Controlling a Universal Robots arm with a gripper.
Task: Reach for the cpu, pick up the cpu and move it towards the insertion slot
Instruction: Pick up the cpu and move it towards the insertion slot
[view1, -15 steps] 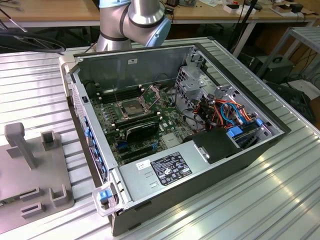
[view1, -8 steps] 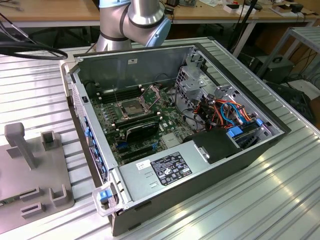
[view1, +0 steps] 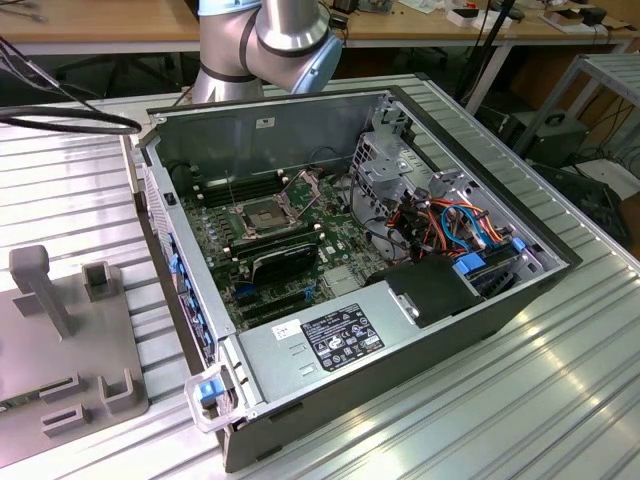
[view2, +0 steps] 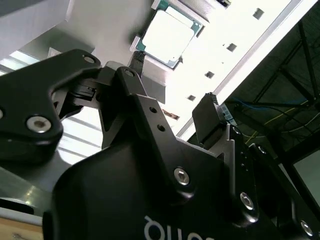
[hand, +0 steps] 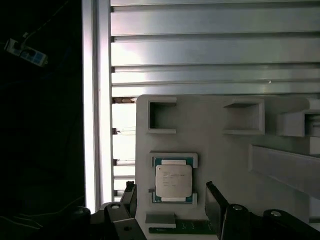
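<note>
The jaws are held wide apart and nothing is gripped. In the first wrist view the gripper (hand: 171, 196) is seen with one of its fingers (hand: 214, 202) on each side of the cpu (hand: 173, 179); whether anything is touched cannot be told. The cpu is seated flat in a shallow frame on a grey fixture plate (hand: 225, 150), near two square pockets (hand: 161, 117). In the exterior view the arm (view1: 280, 35) is cut off by the picture's edge. The insertion slot (view1: 262, 213) is seen on the motherboard (view1: 212, 228) inside the open computer case (view1: 270, 125); its retention plate is hard to make out.
</note>
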